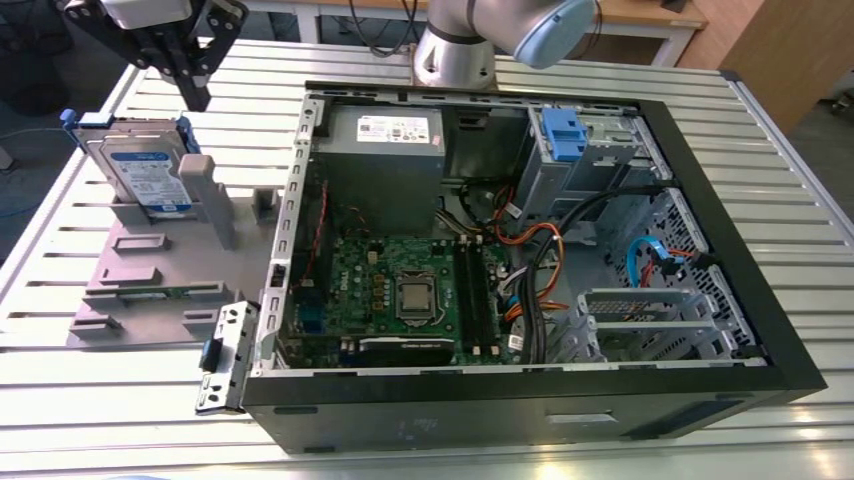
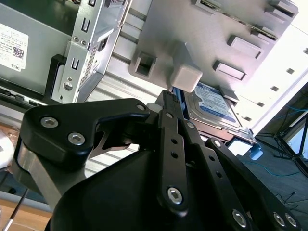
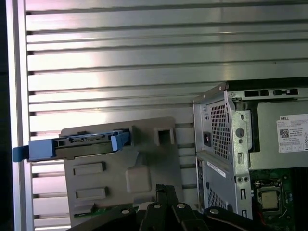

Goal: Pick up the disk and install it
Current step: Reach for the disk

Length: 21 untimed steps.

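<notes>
Jaws pressed together, empty, clear of disk [image 1: 140, 165] standing in grey holder [image 1: 147, 290].

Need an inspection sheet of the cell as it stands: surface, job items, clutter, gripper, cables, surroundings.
Surface: slatted metal table.
Job's things: disk stands on edge in the grey fixture, at the exterior view's left of the open computer case; not yet installed.
Clutter: metal bracket beside the case's corner.
Gripper: gripper hangs near the disk, apart from it, holding nothing.
Cables: orange and black bundle and a blue cable, both inside the case.
Surroundings: wooden panel beyond the table.
</notes>
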Available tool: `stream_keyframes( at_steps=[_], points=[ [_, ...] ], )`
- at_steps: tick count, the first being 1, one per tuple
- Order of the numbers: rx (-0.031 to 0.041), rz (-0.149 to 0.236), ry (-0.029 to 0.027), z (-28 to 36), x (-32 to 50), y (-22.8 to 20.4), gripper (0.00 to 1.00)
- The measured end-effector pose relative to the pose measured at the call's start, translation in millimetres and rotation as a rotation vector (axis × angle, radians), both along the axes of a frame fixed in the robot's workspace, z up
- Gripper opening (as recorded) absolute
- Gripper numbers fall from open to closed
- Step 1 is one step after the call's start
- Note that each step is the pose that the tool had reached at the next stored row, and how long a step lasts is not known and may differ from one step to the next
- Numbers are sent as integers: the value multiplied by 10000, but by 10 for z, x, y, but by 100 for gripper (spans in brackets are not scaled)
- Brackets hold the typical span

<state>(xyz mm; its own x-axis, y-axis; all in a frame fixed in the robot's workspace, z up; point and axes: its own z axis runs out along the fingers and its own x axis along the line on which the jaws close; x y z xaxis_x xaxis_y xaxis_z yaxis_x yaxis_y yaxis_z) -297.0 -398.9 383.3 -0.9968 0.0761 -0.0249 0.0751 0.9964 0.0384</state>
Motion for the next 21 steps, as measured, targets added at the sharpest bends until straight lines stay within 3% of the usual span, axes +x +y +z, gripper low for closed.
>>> stream_keyframes(
  at_steps=[11,13,21],
  points=[
    [-3,0,0,-1,-21,0,11],
    [-6,0,0,-16,-62,0,11],
    [-7,0,0,-18,-93,0,11]
  ],
)
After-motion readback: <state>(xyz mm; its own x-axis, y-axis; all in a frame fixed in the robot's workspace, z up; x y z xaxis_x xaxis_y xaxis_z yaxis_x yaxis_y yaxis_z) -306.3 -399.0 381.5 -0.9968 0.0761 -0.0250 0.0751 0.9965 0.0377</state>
